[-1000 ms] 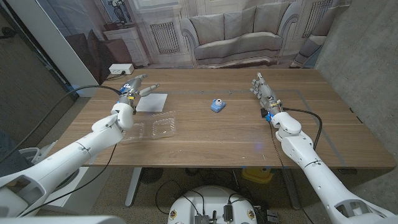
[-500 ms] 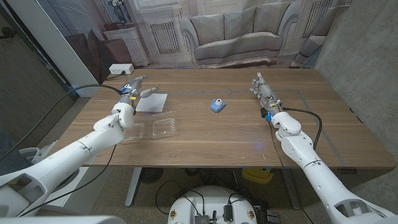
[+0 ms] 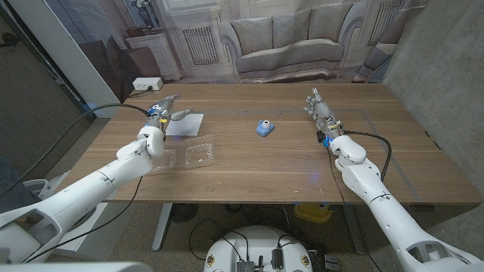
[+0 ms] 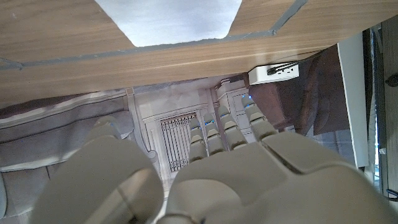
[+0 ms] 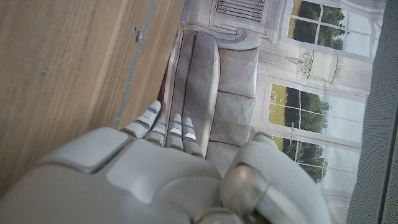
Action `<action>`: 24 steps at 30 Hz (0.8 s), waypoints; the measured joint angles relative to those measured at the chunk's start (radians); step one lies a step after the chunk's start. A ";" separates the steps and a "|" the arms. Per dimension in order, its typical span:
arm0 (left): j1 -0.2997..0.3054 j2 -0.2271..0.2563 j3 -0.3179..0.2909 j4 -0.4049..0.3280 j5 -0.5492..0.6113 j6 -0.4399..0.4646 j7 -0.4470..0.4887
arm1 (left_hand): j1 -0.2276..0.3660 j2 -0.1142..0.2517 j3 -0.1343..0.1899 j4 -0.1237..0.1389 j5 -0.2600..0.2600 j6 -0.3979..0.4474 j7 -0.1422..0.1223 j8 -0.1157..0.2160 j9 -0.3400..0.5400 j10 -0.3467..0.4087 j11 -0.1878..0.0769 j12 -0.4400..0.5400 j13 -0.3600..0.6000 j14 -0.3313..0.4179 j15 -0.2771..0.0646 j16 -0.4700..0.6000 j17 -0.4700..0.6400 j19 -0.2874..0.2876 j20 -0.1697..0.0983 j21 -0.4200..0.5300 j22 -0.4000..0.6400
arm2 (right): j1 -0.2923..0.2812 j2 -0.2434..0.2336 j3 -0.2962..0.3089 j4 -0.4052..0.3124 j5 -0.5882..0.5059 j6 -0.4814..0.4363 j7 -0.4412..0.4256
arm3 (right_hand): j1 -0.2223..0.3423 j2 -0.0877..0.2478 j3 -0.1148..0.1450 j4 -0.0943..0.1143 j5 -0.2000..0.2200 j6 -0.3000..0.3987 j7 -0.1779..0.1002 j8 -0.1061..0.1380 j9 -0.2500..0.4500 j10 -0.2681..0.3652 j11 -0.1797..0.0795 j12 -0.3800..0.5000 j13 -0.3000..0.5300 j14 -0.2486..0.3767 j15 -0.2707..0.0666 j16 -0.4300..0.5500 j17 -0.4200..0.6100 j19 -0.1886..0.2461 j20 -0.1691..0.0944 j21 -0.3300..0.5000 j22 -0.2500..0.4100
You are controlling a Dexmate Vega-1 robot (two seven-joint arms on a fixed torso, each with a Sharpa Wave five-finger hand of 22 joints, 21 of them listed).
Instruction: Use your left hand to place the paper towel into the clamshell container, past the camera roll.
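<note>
Paper towel point(image 3: 184, 124): flat on the tabletop point(image 3: 287, 162), just beyond the clamshell container point(image 3: 189, 155).
Handling: likely light, limp, slippery; pinch a near edge.
Left hand point(image 3: 164, 109): fingers apart, holding nothing, over the towel's corner.

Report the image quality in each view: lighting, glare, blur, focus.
Head view: soft, even light, sharp throughout; the clamshell container reads faintly because it is clear, with slight glare. Left wrist view: the left robot hand is blurred up close; the paper towel is bright white, near overexposed. Right wrist view: the right robot hand is soft.
</note>
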 measured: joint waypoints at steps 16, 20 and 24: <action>-0.041 -0.006 0.040 0.030 0.010 0.013 -0.065 | 0.001 -0.009 -0.007 -0.002 0.005 0.013 -0.005 0.000 0.000 0.000 0.000 0.000 0.000 0.000 0.000 0.005 0.000 0.011 0.011 0.000 -0.001 | -0.010 -0.002 0.006 -0.016 0.004 -0.010 -0.009 | 0.003 0.003 -0.004 -0.004 0.000 0.000 0.000 0.000 0.000 0.000 0.000 0.000 0.001 0.000 0.000 0.000 0.000 0.000 0.000 -0.008 0.000; -0.051 -0.006 0.052 0.035 0.017 0.021 -0.077 | 0.001 -0.009 -0.007 -0.002 0.005 0.013 -0.005 0.000 0.000 0.000 0.000 0.000 0.000 0.000 0.000 0.005 0.000 0.005 0.016 0.000 0.000 | -0.012 -0.003 0.007 -0.019 0.005 -0.014 -0.011 | 0.003 0.003 0.000 -0.009 0.000 0.000 0.000 0.000 0.000 0.000 0.000 0.000 0.003 0.000 0.000 0.000 0.000 0.000 0.000 -0.008 0.000; -0.058 -0.007 0.062 0.042 0.026 0.030 -0.089 | 0.002 -0.009 -0.011 -0.006 0.009 0.013 -0.005 0.000 0.000 0.003 -0.003 0.000 0.000 0.000 0.000 0.005 0.000 0.005 0.016 0.000 0.000 | -0.014 -0.004 0.007 -0.022 0.005 -0.018 -0.012 | 0.003 0.003 0.000 -0.009 0.000 0.000 0.000 0.000 0.000 0.000 0.000 0.000 0.003 0.000 0.000 0.000 0.000 0.000 0.000 -0.008 0.000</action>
